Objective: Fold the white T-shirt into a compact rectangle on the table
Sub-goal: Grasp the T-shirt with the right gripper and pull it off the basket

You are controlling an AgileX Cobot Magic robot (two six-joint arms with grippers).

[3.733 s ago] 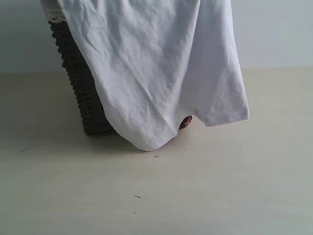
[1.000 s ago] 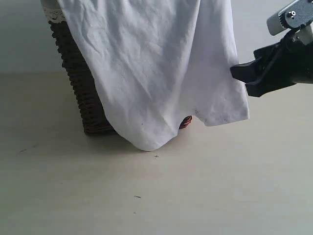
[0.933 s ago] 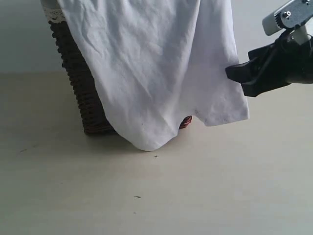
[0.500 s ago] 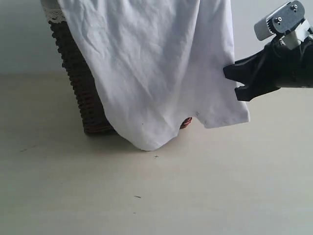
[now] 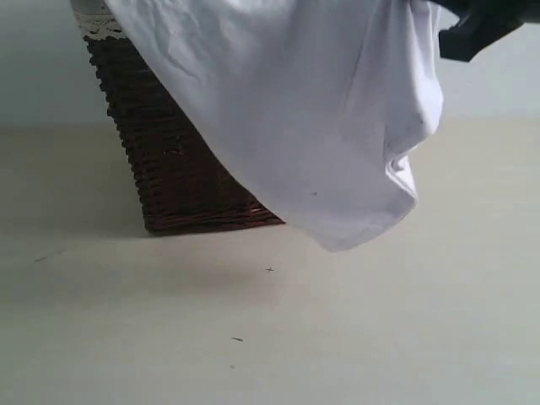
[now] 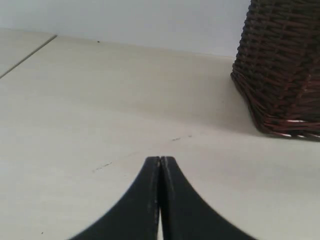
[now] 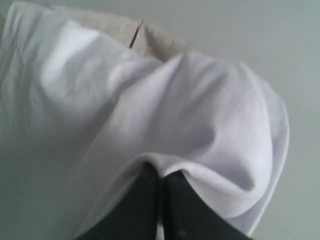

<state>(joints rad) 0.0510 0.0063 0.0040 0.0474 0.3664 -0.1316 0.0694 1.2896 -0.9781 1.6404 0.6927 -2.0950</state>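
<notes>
Presently, the table (image 5: 405, 337) fills the near field, pale beige and matte, and meets a pale wall (image 5: 42, 59) on the far side. The white T-shirt (image 5: 321, 118) hangs in the air above the table, falling from the top of the exterior view across the right part of the basket. Its lowest fold sits right of centre, close above the surface; contact with the table cannot be determined.

A dark wicker basket (image 5: 169, 169) stands on the table at far left of centre, with white lace trim (image 5: 101, 25) at its rim.

The right gripper (image 7: 161, 175) is high at the far right, its black fingers together and clamped on a bunched edge of the shirt.

The left gripper (image 6: 160, 161) is held well above bare table, away from the basket's base, fingers pressed together with nothing between them.

Two small dark specks (image 5: 269, 270) mark the near table surface.
</notes>
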